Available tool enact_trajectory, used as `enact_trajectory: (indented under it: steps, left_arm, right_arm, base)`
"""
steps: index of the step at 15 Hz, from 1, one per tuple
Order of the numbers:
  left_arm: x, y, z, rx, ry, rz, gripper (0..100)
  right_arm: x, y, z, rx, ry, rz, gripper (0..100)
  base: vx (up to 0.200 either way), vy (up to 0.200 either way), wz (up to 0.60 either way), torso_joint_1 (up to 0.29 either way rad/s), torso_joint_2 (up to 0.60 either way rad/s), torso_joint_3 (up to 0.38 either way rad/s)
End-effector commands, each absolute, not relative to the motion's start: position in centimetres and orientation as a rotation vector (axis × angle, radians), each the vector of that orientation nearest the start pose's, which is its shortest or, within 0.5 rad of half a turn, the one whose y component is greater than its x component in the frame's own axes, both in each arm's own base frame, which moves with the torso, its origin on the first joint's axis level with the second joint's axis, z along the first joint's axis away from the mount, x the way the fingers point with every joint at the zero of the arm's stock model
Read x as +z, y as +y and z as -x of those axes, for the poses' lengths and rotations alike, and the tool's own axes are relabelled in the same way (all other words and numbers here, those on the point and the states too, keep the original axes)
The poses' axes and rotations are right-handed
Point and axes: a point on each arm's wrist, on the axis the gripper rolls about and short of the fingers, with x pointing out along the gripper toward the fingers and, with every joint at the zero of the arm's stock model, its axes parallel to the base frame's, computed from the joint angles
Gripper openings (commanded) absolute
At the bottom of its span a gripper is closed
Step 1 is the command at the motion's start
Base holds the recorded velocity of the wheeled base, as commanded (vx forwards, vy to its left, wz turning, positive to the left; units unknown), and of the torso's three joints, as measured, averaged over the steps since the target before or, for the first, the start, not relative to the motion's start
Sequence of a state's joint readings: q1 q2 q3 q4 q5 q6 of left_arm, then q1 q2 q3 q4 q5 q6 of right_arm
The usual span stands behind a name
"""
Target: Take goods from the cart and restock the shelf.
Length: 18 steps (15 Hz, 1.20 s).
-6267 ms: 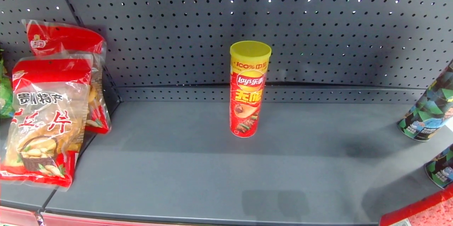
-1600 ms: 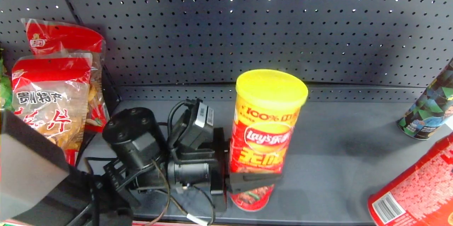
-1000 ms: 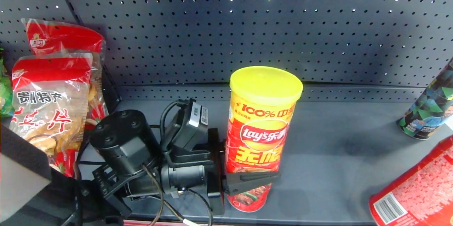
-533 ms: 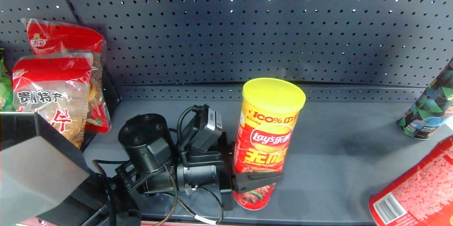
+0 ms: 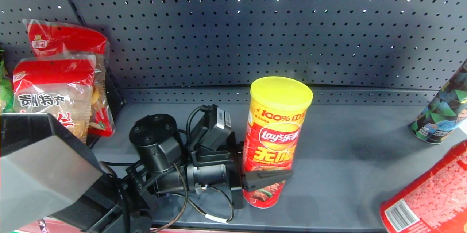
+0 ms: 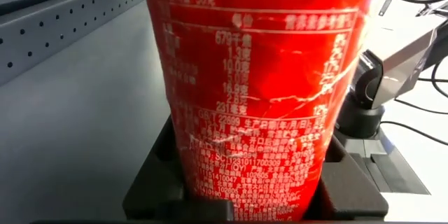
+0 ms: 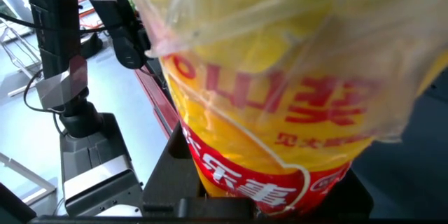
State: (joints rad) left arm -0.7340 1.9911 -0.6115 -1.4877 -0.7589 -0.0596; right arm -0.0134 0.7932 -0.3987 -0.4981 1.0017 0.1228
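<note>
Left claw [image 5: 266, 183] clamps the tall red chip can with yellow lid [image 5: 277, 131], upright near the front edge of the grey metal shelf [image 5: 346, 152]; a skewed release could topple it off. Right claw [image 7: 262, 196] grips a second red can [image 5: 430, 196]

A can [image 5: 277, 134] is upright at the front of the shelf [image 5: 346, 174], mid-span, its lower part between the jaws of the left claw [image 5: 264, 175], which comes in from the left. 2 bags [image 5: 54, 90] lean at the left end, 1 behind the other, by the pegboard [image 5: 255, 25]. A tilted can [image 5: 443, 112] sits at the right end. A 3rd can [image 5: 427, 204], in the right claw [image 7: 266, 190], slants before the right front corner.
</note>
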Motion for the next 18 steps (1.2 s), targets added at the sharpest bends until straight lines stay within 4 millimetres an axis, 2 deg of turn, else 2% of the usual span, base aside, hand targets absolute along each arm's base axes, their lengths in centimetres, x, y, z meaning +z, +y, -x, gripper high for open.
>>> enact_trajectory:
  steps: [1,3,4,9,11,16,18]
  left_arm:
    - [12.5,-23.0,-23.1,-1.496,-0.063,0.047,0]
    - [12.4,-23.0,-23.1,-1.497,-0.055,0.044,0]
    - [12.4,-23.0,-23.1,-1.497,-0.057,0.044,100]
    - [13.1,-22.2,-22.2,-1.518,-0.067,0.039,100]
    - [13.8,-20.9,-21.1,-1.515,-0.071,0.040,100]
    - [14.6,-13.5,-15.9,-1.487,-0.051,0.016,100]
    - [15.4,-10.1,-12.1,-1.456,-0.111,0.011,100]
  right_arm:
    - [22.6,1.8,-7.2,0.992,-0.033,-0.060,0]
    - [22.6,1.8,-7.2,0.989,-0.034,-0.060,0]
    - [22.6,1.8,-7.2,0.989,-0.034,-0.060,0]
    - [22.6,1.8,-7.2,0.989,-0.033,-0.061,0]
    - [22.6,1.8,-7.2,0.991,-0.033,-0.060,0]
    - [22.5,1.7,-7.3,0.982,-0.028,-0.064,0]
    - [22.5,1.7,-7.3,0.972,-0.031,-0.062,0]
  base:
    - [0.000,0.000,0.00,0.000,0.00,0.000]
    - [0.000,0.000,0.00,0.000,0.00,0.000]
    - [0.000,0.000,0.00,0.000,0.00,0.000]
    - [0.000,0.000,0.00,0.000,0.00,0.000]
    - [0.000,0.000,0.00,0.000,0.00,0.000]
    - [0.000,0.000,0.00,0.000,0.00,0.000]
    - [0.000,0.000,0.00,0.000,0.00,0.000]
